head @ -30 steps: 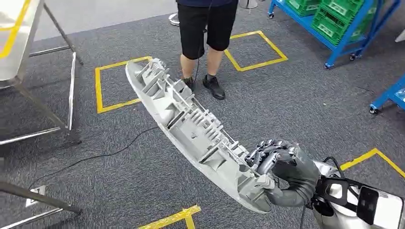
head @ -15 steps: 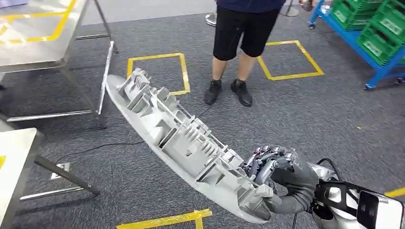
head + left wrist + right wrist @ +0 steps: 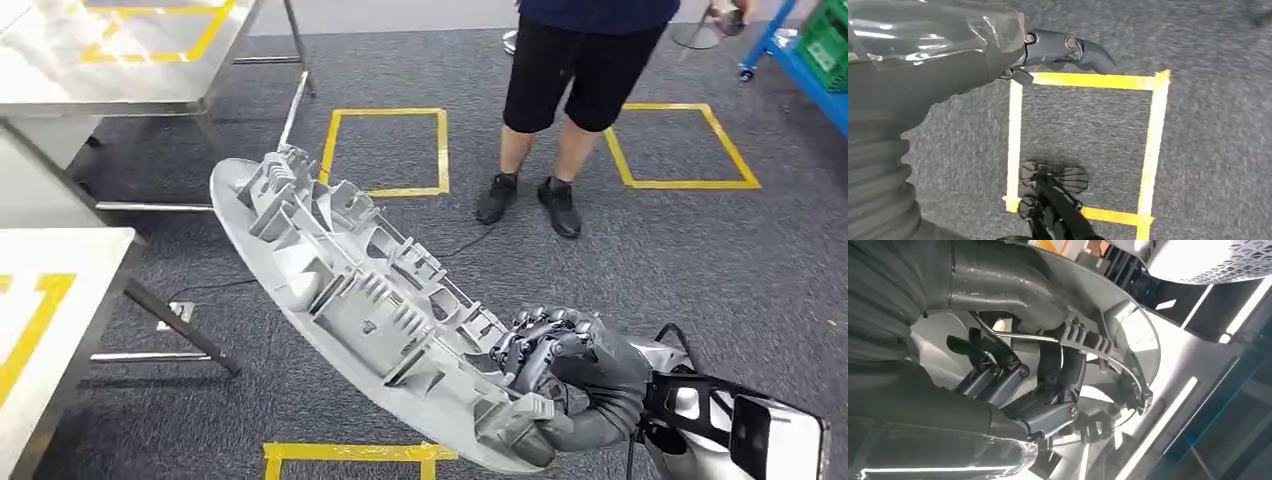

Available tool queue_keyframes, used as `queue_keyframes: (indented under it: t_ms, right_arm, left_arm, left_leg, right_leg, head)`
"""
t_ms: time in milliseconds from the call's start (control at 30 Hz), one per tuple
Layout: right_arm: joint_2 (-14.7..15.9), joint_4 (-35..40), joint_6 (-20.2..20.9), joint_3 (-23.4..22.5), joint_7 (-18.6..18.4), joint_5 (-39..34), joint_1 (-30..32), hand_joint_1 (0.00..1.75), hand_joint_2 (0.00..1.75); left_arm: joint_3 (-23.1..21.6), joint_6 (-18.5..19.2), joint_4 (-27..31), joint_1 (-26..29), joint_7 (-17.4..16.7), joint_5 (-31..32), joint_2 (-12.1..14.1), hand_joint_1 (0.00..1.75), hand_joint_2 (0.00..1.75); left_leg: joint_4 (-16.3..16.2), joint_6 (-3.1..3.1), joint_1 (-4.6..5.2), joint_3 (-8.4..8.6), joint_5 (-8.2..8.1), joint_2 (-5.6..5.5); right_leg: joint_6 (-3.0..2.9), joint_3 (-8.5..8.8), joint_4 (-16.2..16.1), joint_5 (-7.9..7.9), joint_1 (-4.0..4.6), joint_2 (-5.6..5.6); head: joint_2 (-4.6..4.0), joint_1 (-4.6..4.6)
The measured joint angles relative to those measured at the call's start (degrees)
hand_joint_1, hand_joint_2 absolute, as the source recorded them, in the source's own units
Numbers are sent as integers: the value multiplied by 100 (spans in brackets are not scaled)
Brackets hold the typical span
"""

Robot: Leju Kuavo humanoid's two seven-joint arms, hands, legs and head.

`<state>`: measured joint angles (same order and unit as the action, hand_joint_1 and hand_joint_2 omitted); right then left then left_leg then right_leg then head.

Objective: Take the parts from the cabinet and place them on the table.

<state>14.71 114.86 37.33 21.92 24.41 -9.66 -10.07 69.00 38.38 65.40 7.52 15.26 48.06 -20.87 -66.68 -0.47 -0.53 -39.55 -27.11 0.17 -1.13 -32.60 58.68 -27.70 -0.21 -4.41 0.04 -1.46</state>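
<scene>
Right hand (image 3: 560, 375) grips the near end of a long grey moulded plastic part (image 3: 350, 300) with ribbed inner face turned up; dark fingers (image 3: 998, 372) curl around its ribs and the thick thumb clamps the edge. The part runs up and away to the far left, carried in the air above the dark grey carpet (image 3: 700, 260), its far tip near the leg of a steel table (image 3: 150, 60) at far left. A pale table top with yellow tape (image 3: 40, 300) sits at near left. Yellow tape squares (image 3: 385, 150) mark the floor. A person in black shorts and black shoes (image 3: 570, 80) stands beyond the part. Left hand (image 3: 998, 55) hangs over a taped square, a finger out, holding nothing (its other fingers are not clear, so I cannot tell how far it is open).
</scene>
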Motion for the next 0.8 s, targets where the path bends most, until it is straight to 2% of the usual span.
queue_keyframes:
  t_ms: [33, 67, 100, 167, 200, 233, 267, 300, 333, 367, 400, 433, 467, 500, 533, 567, 600, 633, 700, 733, 767, 800]
  right_arm:
    - [0, 0, 0, 2, 0, -2, -17, 175, 175]
    - [0, 0, -2, 15, 2, -4, -32, 175, 175]
    - [0, 0, -2, 29, 2, -4, -50, 175, 175]
    - [-9, -2, -2, 68, 9, -11, -70, 175, 175]
    - [-20, 0, 0, 83, 11, -15, -101, 175, 175]
    - [-24, 4, -2, 96, 9, -20, -118, 175, 175]
    - [-24, -2, 0, 111, 0, -26, -134, 175, 175]
    - [-24, 0, 2, 116, 2, -55, -141, 175, 175]
    - [-17, -2, 2, 120, -4, -63, -130, 175, 175]
    - [-11, -6, 6, 127, -17, -68, -109, 175, 175]
    - [-7, -7, 11, 136, -20, -74, -105, 175, 175]
    - [-7, -7, 15, 149, -26, -85, -105, 175, 175]
    - [-7, -7, 20, 162, -33, -94, -105, 175, 175]
    - [-7, -7, 35, 175, -39, -100, -105, 175, 175]
    - [-7, -7, 42, 186, -42, -107, -106, 175, 175]
    - [-4, -7, 48, 199, -42, -120, -112, 175, 175]
    - [-4, -7, 59, 212, -42, -133, -106, 175, 175]
    - [-2, -9, 63, 219, -39, -159, -100, 175, 175]
    - [0, -11, 79, 223, -33, -192, -112, 175, 175]
    - [-2, -11, 83, 232, -31, -205, -115, 175, 175]
    - [0, -13, 83, 241, -31, -205, -113, 175, 175]
    - [0, -11, 85, 243, -31, -212, -97, 175, 175]
  left_arm:
    - [0, 0, 0, 3, 2, 0, 7, 0, 175]
    - [0, 0, 0, -5, 2, 0, 11, 0, 175]
    - [0, 0, 2, -5, 4, 0, 11, 0, 175]
    - [0, 7, 7, -4, 15, -4, 11, 0, 175]
    - [13, 13, 26, 12, 15, -2, 20, 0, 175]
    - [17, 30, 39, 32, 22, 4, 18, 0, 175]
    - [17, 44, 50, 31, 28, 2, 11, 0, 175]
    - [20, 55, 61, 14, 28, 4, 17, 0, 175]
    - [20, 63, 72, -19, 26, 4, 24, 0, 175]
    - [22, 70, 72, -24, 9, 4, 22, 0, 175]
    - [20, 70, 72, -28, -5, 4, 22, 0, 175]
    - [26, 70, 72, -26, -48, 4, 20, 0, 175]
    - [41, 70, 72, -25, -68, 4, 20, 0, 175]
    - [57, 70, 72, -25, -92, 4, 20, 0, 175]
    - [68, 70, 74, -25, -109, 2, 20, 0, 175]
    - [81, 70, 79, -23, -131, -2, 22, 0, 175]
    - [94, 68, 85, -21, -158, -7, 22, 0, 175]
    - [103, 59, 109, -3, -177, -39, 20, 0, 175]
    - [114, 28, 111, 57, -236, -112, 17, 0, 175]
    - [122, 9, 125, 59, -254, -125, 20, 0, 175]
    - [127, 4, 127, 64, -262, -129, 7, 0, 175]
    - [123, -2, 129, 48, -265, -133, 17, 0, 175]
  left_leg:
    - [506, 43, 24, 282, 213, 127]
    - [758, 92, 93, 412, 151, 392]
    - [791, 104, 106, 414, 163, 373]
    - [782, 157, 145, 392, 150, 236]
    - [835, 194, 147, 414, 167, 158]
    - [972, 216, 53, 573, 245, 96]
    - [1029, 232, 73, 626, 258, 34]
    - [1029, 263, 64, 635, 281, -12]
    - [1028, 270, 56, 630, 287, -100]
    - [1027, 270, 52, 628, 286, -198]
    - [1025, 269, 48, 629, 285, -288]
    - [1023, 264, 38, 638, 281, -381]
    - [1020, 254, 28, 646, 275, -470]
    - [1006, 235, 11, 655, 264, -563]
    - [975, 198, -7, 655, 243, -657]
    - [940, 159, -14, 621, 222, -723]
    - [877, 95, 15, 586, 173, -796]
    - [881, 69, 9, 555, 180, -830]
    - [910, 13, -32, 530, 192, -915]
    - [877, -12, -48, 501, 166, -911]
    - [740, -33, -7, 455, 85, -554]
    - [415, -54, -8, 293, -109, -283]
  right_leg:
    - [4, 27, -1, -23, 15, -60]
    - [16, 48, -6, -37, 30, -113]
    - [44, 46, -7, -54, 68, -160]
    - [94, 71, -26, -71, 24, -282]
    - [123, 118, -57, -77, 34, -344]
    - [147, 98, -11, -117, 21, -239]
    - [155, 71, 112, -163, -5, 84]
    - [134, -95, 435, -305, -22, 277]
    - [120, -369, 942, -481, -28, 370]
    - [127, -638, 1408, -610, -34, 394]
    - [161, -826, 1701, -650, -42, 404]
    - [214, -887, 1709, -579, -63, 407]
    - [284, -809, 1453, -414, -87, 411]
    - [363, -624, 995, -187, -120, 440]
    - [434, -361, 393, 61, -161, 548]
    - [463, -208, 6, 173, -219, 810]
    - [351, -164, -5, 188, -170, 793]
    - [281, -180, 7, 198, -156, 721]
    - [199, -173, 9, 197, -119, 639]
    - [163, -155, -14, 203, -181, 564]
    - [119, -134, -17, 192, -160, 510]
    - [81, -120, -17, 169, -140, 441]
  head:
    - [0, -2]
    - [0, 6]
    - [0, 16]
    - [0, 6]
    - [0, 9]
    - [0, 4]
    - [0, 37]
    - [0, 30]
    - [0, 42]
    - [0, 39]
    - [0, 42]
    - [0, 41]
    - [0, 39]
    - [0, 41]
    - [0, 44]
    - [0, 63]
    - [0, 68]
    - [0, 59]
    - [0, 66]
    - [0, 66]
    - [0, 48]
    - [0, -11]
